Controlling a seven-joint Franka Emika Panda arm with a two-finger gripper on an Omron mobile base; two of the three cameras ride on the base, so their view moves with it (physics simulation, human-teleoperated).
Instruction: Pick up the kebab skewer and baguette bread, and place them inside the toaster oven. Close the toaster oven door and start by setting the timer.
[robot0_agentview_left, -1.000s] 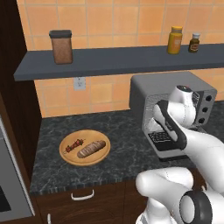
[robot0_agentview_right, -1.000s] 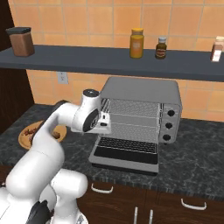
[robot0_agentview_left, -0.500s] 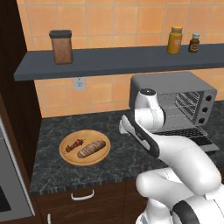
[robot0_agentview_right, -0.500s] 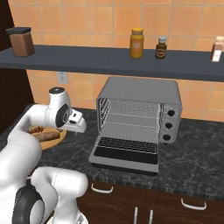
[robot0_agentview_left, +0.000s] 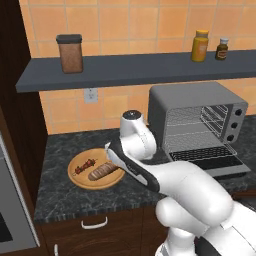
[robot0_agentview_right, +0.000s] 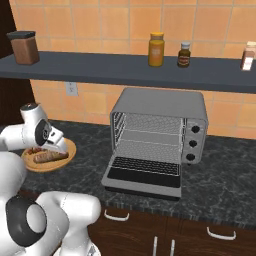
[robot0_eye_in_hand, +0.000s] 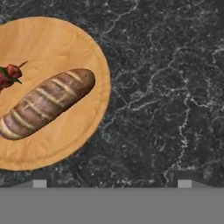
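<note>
The end effector (robot0_eye_in_hand: 111, 183) hovered released over the dark marbled bench (robot0_eye_in_hand: 166, 87); the red-chunked kebab skewer (robot0_eye_in_hand: 9, 75) was cut off beside the golden-brown baguette bread (robot0_eye_in_hand: 46, 103).

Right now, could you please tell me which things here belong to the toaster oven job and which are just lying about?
Part of the job:
- kebab skewer, on the wooden plate
- baguette bread, beside it on the plate
- toaster oven, with its door folded down open

Just lying about:
- brown canister on the shelf
- yellow jar
- small dark bottle
</note>
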